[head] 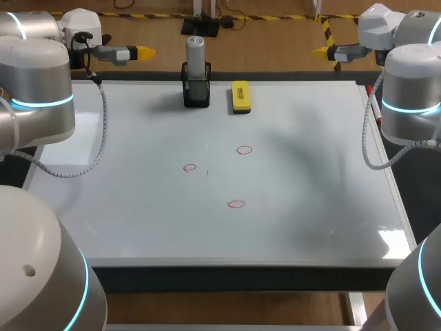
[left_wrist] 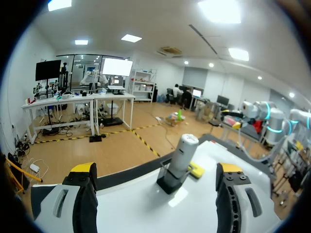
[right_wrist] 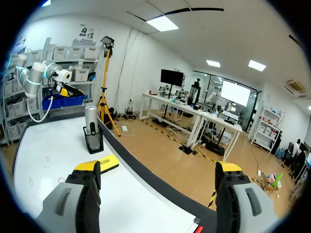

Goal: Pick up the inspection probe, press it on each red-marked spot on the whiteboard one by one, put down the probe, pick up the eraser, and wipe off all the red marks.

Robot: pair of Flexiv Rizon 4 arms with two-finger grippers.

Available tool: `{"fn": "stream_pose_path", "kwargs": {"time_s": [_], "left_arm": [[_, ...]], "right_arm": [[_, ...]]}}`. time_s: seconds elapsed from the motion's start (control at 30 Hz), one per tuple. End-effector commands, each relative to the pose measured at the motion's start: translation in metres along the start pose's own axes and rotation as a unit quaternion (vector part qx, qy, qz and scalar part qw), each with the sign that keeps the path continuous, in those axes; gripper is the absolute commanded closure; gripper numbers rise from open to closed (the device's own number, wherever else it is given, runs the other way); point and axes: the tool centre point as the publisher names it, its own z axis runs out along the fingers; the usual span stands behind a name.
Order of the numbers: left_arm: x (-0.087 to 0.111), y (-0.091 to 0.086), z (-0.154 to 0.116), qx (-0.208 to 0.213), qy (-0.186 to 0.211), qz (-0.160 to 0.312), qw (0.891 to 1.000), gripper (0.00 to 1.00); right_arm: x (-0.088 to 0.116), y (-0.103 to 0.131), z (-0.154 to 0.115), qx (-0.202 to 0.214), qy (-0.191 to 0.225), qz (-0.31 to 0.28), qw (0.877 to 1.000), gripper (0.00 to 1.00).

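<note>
The grey inspection probe (head: 196, 54) stands upright in a black holder (head: 196, 89) at the whiteboard's far edge, with the yellow eraser (head: 240, 96) lying just right of it. Three red circles mark the whiteboard (head: 310, 207): one at the left (head: 190, 167), one further back (head: 244, 149), one nearer (head: 236, 203). My left gripper (head: 141, 52) hangs open beyond the far left corner, empty. My right gripper (head: 319, 51) hangs open beyond the far right corner, also empty. From the left wrist, the probe (left_wrist: 181, 154) stands ahead between the open fingers (left_wrist: 83, 182). The right wrist sees the probe (right_wrist: 91, 119) and the eraser (right_wrist: 105, 163) ahead of one finger (right_wrist: 86, 177).
A red marker pen (head: 375, 114) lies along the board's right edge. Grey cables loop down from both arms over the board's left and right sides. The black table frame (head: 241, 277) borders the board's near edge.
</note>
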Motion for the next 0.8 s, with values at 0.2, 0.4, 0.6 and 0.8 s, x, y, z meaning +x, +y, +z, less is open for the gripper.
{"fn": "stream_pose_path", "kwargs": {"time_s": [0.2, 0.4, 0.6, 0.8], "left_arm": [[0.0, 0.0001, -0.0001, 0.0, 0.0, 0.0, 1.0, 0.0], [0.0, 0.0001, -0.0001, 0.0, 0.0, 0.0, 1.0, 0.0], [-0.0002, 0.001, 0.0003, 0.003, 0.017, 0.005, 1.0, 0.0], [0.007, -0.0016, 0.0019, 0.009, 0.069, 0.058, 0.996, 0.0]], "right_arm": [[-0.0003, 0.0001, 0.0002, 0.0, 0.0, 0.0, 1.0, 0.0], [-0.0003, 0.0001, 0.0002, 0.0, 0.0, 0.0, 1.0, 0.0], [-0.0003, 0.0001, 0.0002, 0.0, 0.0, 0.0, 1.0, 0.0], [-0.0003, 0.0001, 0.0002, 0.0, 0.0, 0.0, 1.0, 0.0]]}}
